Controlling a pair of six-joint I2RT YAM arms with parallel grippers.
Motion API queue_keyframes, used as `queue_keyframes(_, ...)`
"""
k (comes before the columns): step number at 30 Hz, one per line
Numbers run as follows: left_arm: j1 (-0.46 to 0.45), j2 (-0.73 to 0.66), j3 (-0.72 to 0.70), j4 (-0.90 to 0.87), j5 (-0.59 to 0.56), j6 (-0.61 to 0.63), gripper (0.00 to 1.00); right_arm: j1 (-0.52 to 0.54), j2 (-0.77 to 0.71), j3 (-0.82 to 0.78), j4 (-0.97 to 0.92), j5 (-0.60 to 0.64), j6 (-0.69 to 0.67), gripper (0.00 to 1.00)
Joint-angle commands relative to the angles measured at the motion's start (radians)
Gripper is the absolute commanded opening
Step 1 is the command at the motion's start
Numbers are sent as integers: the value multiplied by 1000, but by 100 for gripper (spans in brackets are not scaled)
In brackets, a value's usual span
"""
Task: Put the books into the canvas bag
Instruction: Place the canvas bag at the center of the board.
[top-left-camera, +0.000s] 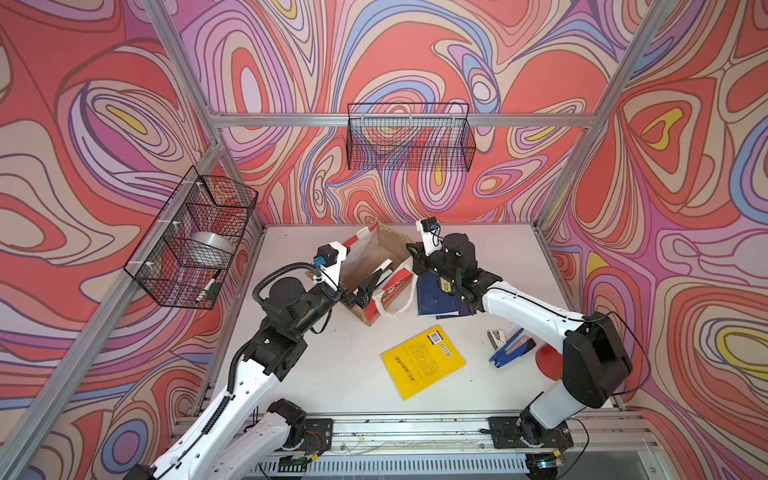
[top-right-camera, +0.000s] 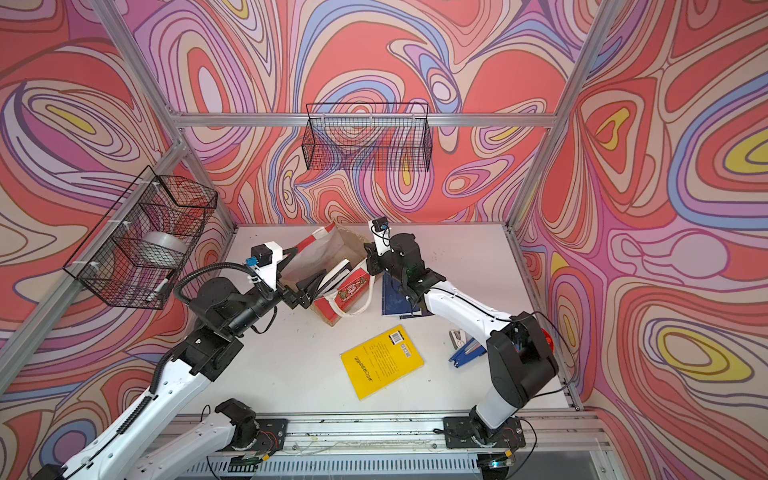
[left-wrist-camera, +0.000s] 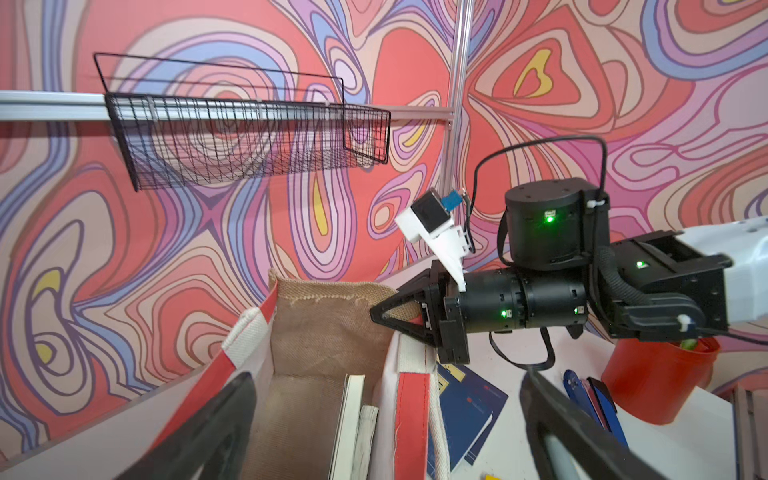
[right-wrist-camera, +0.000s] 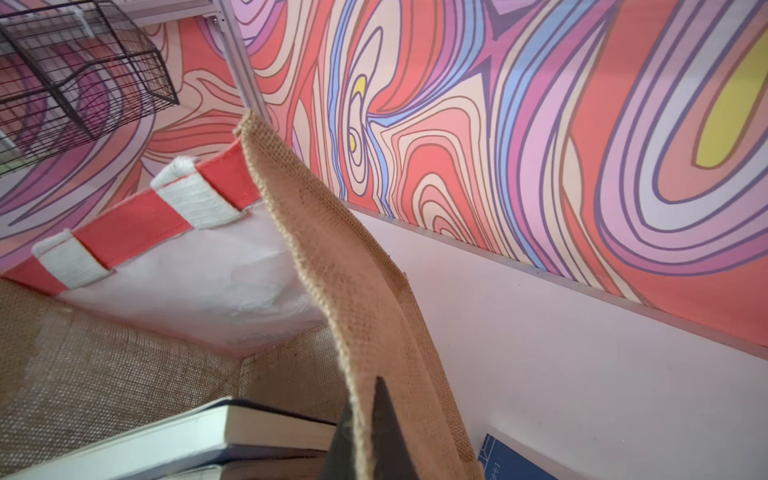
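Inspecting your canvas bag (left-wrist-camera: 328, 328): two books (left-wrist-camera: 353, 419) inside; left gripper (left-wrist-camera: 386, 419) spread wide, empty; right gripper (left-wrist-camera: 380, 312) pinching the bag's jute edge.

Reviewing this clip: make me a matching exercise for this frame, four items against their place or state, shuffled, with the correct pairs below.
Items:
1. yellow book
2. left claw
3. right claw
4. navy books

States:
A. shut on the canvas bag edge
B. open at the bag's mouth
C. stacked on the table beside the bag
D. lying alone, nearest the front of the table

Pairs: 1-D, 2-B, 3-A, 4-C
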Motion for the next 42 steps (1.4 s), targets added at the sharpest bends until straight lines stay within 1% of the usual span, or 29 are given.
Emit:
queue_keyframes(1,-2,-23,34,-90,-42,-6,100,-1,32,81,-46,79,48,1)
queue_keyframes(4,-1,-36,27,-91,-50,-3,100,-3,62,102,-70,105,57,2)
queue_keyframes(5,-1,-38,28,-93,-52,-1,100,-5,74,113,-83,104,59,5)
queue_keyframes(7,-1,-36,27,-101,-53,0,100,-8,87,119,-85,106,61,19)
queue_keyframes(10,-1,-34,18,-99,-55,0,100,-14,87,101,-67,103,70,32)
queue_keyframes(14,-2,-30,14,-99,-56,0,100,-23,70,76,-37,94,71,46)
queue_keyframes(17,-1,-25,13,-96,-55,-1,100,-33,51,64,-13,72,65,54)
queue_keyframes(20,-1,-19,14,-96,-53,-2,100,-40,23,53,20,42,40,64)
queue_keyframes(24,0,-18,13,-99,-56,-5,100,-42,-38,49,38,6,-14,80)
queue_keyframes(25,-2,-18,16,-104,-64,-6,100,-41,-59,45,39,-5,-28,86)
queue_keyframes(26,-1,-16,19,-112,-77,-11,100,-42,-77,40,36,-12,-37,89)
queue_keyframes(28,-2,-9,41,-154,-101,-21,100,-41,-120,27,20,-23,-55,98)
queue_keyframes(31,-2,2,73,-233,-101,-54,100,-41,-179,17,-57,-25,-65,99)
queue_keyframes(33,0,-7,70,-275,-93,-83,100,-41,-232,-13,-100,-25,-60,98)
queue_keyframes(35,-2,-31,42,-295,-75,-114,100,-40,-294,-65,-133,-19,-39,99)
queue_keyframes(38,-5,-69,-19,-322,-36,-191,100,-37,-398,-177,-184,15,25,98)
queue_keyframes(40,-32,-95,-64,-350,-29,-240,100,-30,-473,-262,-241,41,79,98)
queue_keyframes(42,-97,-123,-105,-386,-80,-265,100,-16,-553,-345,-308,71,134,98)
